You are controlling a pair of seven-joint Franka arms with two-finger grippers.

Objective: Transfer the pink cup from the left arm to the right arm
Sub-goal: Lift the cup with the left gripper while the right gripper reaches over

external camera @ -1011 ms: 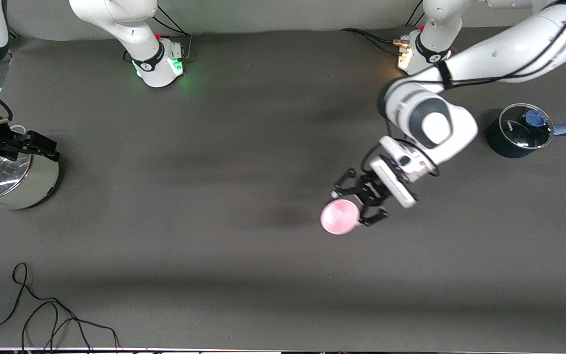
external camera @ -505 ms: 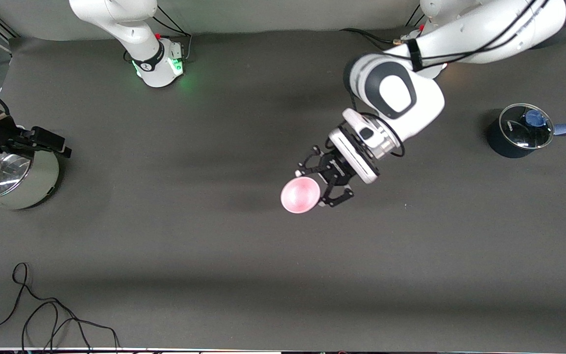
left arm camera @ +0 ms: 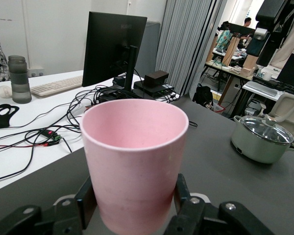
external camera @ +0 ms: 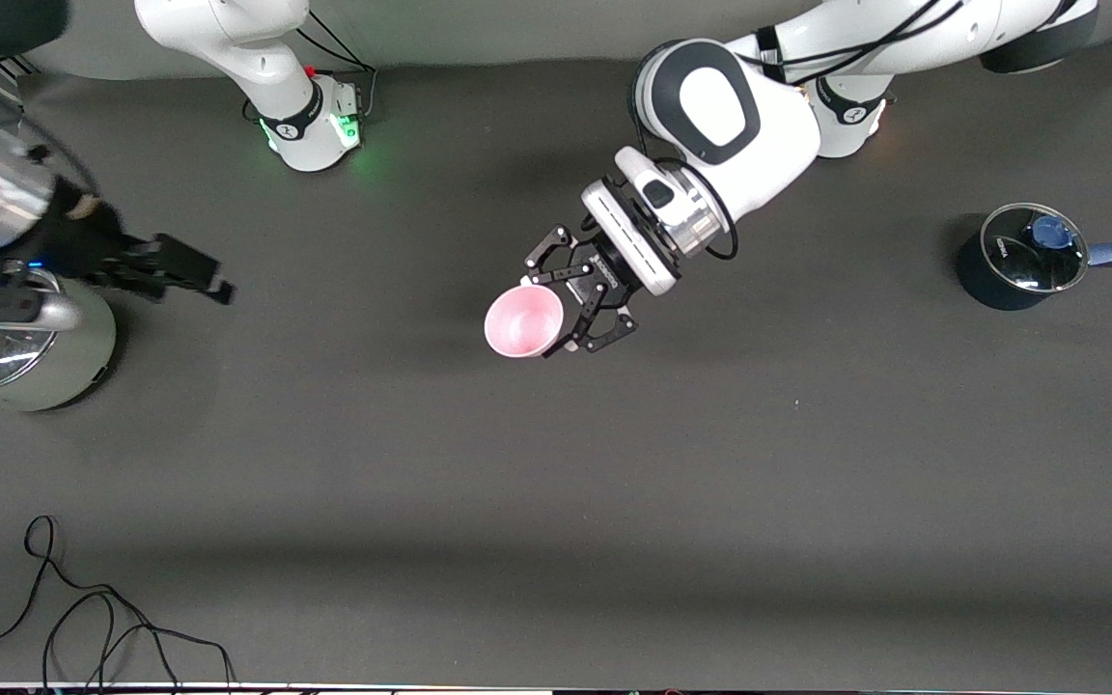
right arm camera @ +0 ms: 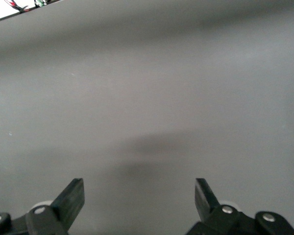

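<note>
My left gripper (external camera: 564,307) is shut on the pink cup (external camera: 522,321) and holds it in the air over the middle of the table. The cup is upright, its mouth facing up. In the left wrist view the fingers (left arm camera: 85,201) press both sides of the cup's (left arm camera: 134,156) lower wall. My right gripper (external camera: 213,280) is open and empty, over the table beside the silver pot and well apart from the cup. In the right wrist view its jaws stand wide apart (right arm camera: 139,191) over bare grey mat.
A silver pot with a glass lid (external camera: 30,357) stands at the right arm's end; it also shows in the left wrist view (left arm camera: 264,142). A dark pot with a blue-knobbed lid (external camera: 1019,259) stands at the left arm's end. A black cable (external camera: 83,618) lies near the front edge.
My left gripper has carried the cup toward the right arm's end and toward the robots' bases. My right gripper has swung out from over the silver pot toward the table's middle.
</note>
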